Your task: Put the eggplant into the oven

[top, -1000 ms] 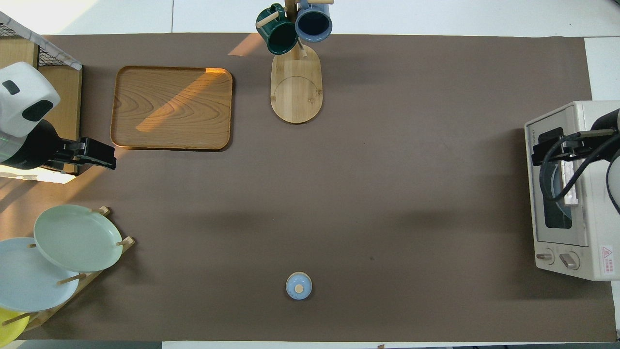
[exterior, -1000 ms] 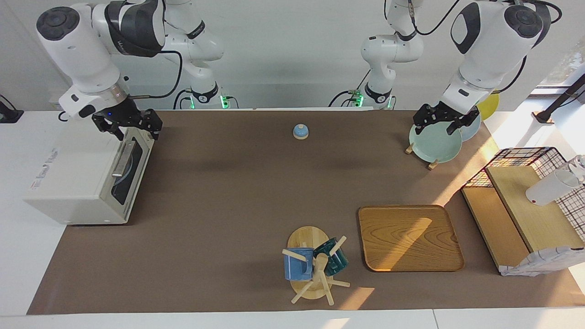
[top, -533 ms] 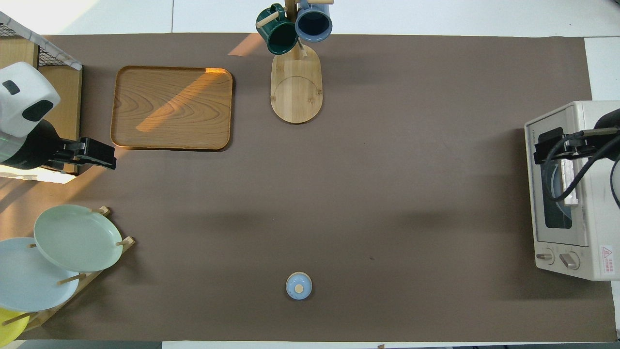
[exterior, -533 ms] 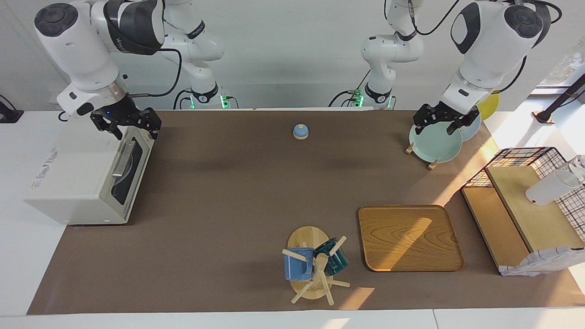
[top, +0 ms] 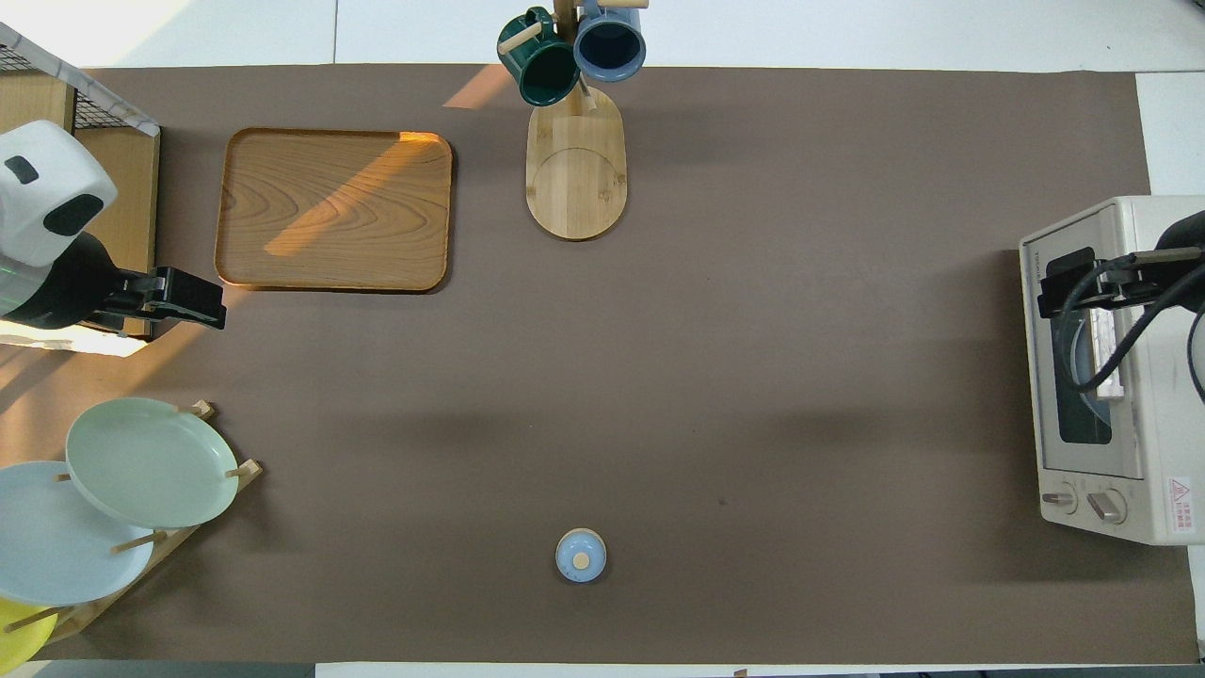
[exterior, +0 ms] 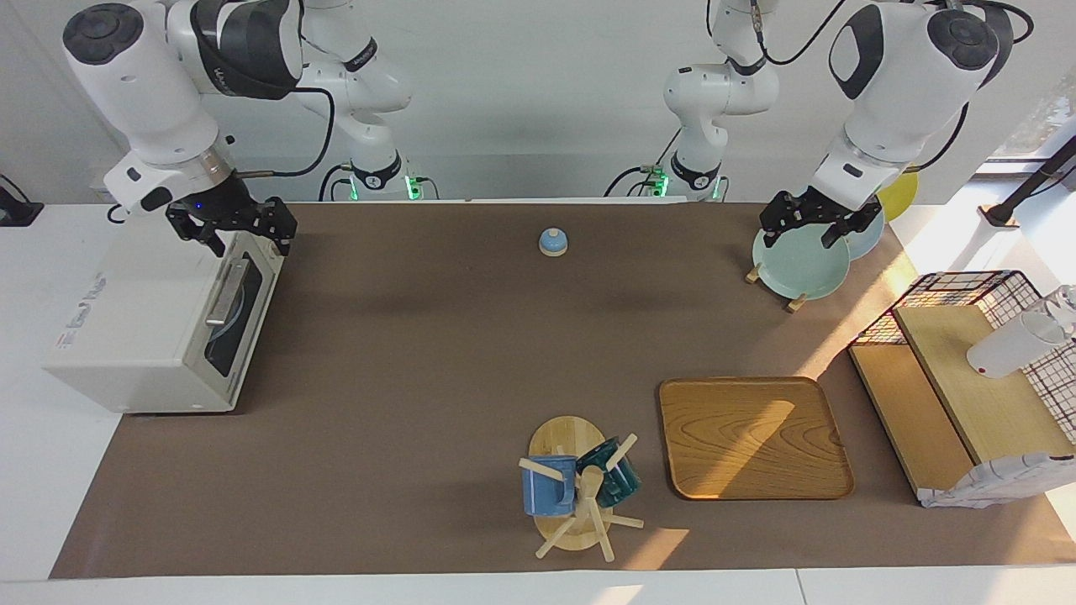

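The white oven (exterior: pixel 143 336) stands at the right arm's end of the table, its dark glass door shut and facing the middle; a pale round shape shows through the glass (top: pixel 1083 395). No eggplant shows in either view. My right gripper (exterior: pixel 250 244) hangs open and empty just above the oven's end farther from the robots, over the door's top edge (top: pixel 1062 282). My left gripper (exterior: pixel 804 235) waits open and empty over the plate rack.
A small blue bell (exterior: pixel 553 242) sits mid-table near the robots. A rack of plates (exterior: pixel 799 269), a wooden tray (exterior: pixel 752 437) and a wire shelf (exterior: pixel 967 370) stand toward the left arm's end. A mug tree (exterior: pixel 580 491) stands farthest from the robots.
My right arm has lifted its gripper slightly above the oven. The left arm and everything on the table are as before.
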Robot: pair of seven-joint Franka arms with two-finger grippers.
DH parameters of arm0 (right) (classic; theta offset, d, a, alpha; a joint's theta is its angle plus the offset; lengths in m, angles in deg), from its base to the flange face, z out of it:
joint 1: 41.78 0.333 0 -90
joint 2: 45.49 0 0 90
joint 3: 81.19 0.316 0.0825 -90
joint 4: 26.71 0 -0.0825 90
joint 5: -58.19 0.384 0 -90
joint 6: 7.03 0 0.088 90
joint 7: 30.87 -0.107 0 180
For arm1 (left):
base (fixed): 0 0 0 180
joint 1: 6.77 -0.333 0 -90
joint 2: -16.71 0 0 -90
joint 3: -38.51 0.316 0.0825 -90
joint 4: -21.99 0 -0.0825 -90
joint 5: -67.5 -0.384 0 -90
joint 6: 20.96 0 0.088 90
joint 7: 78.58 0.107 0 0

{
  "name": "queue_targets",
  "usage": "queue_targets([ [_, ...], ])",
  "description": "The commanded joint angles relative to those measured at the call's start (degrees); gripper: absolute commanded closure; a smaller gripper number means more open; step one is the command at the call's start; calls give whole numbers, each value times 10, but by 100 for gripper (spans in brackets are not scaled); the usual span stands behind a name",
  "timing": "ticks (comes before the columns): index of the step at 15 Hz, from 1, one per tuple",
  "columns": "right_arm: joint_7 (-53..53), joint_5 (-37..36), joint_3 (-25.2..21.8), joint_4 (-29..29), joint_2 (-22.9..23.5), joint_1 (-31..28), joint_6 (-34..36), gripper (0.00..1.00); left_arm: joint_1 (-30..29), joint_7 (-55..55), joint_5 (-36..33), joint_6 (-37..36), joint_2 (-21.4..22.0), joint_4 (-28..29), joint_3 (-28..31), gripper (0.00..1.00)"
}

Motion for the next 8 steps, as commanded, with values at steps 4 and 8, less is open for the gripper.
queue_targets([
  [4,-4,10,-1,-4,-3,4,8,0,-8,7,6,-9,7,-1,-3,0],
  [8,-4,11,0,-6,-3,1,10,0,-8,7,6,-9,7,-1,-3,0],
])
